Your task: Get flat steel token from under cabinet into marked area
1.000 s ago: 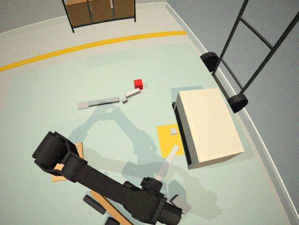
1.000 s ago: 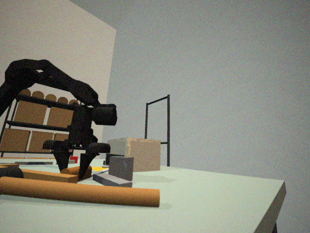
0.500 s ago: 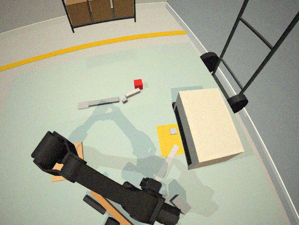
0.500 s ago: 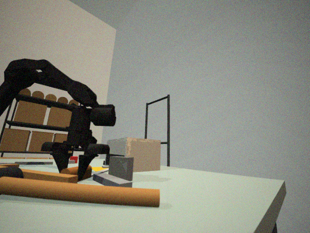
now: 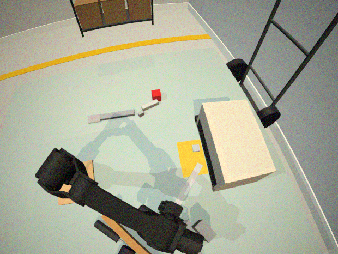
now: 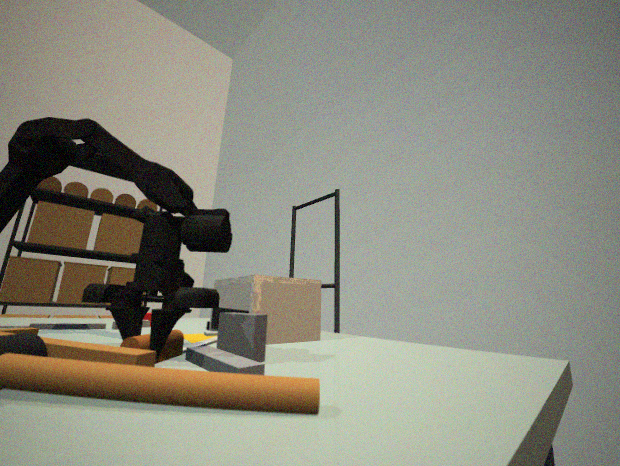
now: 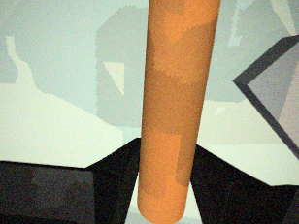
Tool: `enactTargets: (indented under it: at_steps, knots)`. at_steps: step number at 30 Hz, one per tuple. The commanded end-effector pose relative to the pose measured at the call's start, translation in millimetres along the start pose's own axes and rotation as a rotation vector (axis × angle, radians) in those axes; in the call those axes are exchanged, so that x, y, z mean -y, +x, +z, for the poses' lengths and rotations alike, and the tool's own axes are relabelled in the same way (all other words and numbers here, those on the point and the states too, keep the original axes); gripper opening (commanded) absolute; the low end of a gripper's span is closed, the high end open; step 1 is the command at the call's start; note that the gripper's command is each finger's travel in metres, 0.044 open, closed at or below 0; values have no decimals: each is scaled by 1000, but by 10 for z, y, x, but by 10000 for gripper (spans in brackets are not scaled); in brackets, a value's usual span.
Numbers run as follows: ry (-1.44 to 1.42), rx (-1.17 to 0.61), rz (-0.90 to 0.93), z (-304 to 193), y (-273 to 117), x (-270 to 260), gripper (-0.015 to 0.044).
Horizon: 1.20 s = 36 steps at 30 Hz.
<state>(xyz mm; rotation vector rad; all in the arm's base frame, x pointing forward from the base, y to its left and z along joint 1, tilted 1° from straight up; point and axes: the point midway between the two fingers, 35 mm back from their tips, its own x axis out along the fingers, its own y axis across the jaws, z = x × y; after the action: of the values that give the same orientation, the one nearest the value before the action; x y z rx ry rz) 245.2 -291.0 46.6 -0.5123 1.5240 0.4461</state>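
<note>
Storeroom — boxed shelf rack (image 5: 117, 26) (image 6: 75, 251); handcart (image 5: 290, 36) (image 6: 337, 260)

The cylinder (image 7: 170, 96) between my gripper's fingers looks like smooth, matt orange plastic or painted wood; I can't tell which. Beyond the tool, the cabinet (image 5: 237, 139) (image 6: 293, 310) looks matt, and the token (image 5: 195, 147) dull grey.
</note>
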Motion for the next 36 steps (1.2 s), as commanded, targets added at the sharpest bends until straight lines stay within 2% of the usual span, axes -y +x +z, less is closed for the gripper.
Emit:
enactTargets:
  at_steps: [1, 15, 36]
  knots:
    - [2, 0, -1, -3, -5, 3, 0]
    - [5, 6, -1, -19, -37, 1, 0]
    - [1, 3, -2, -391, -37, 6, 0]
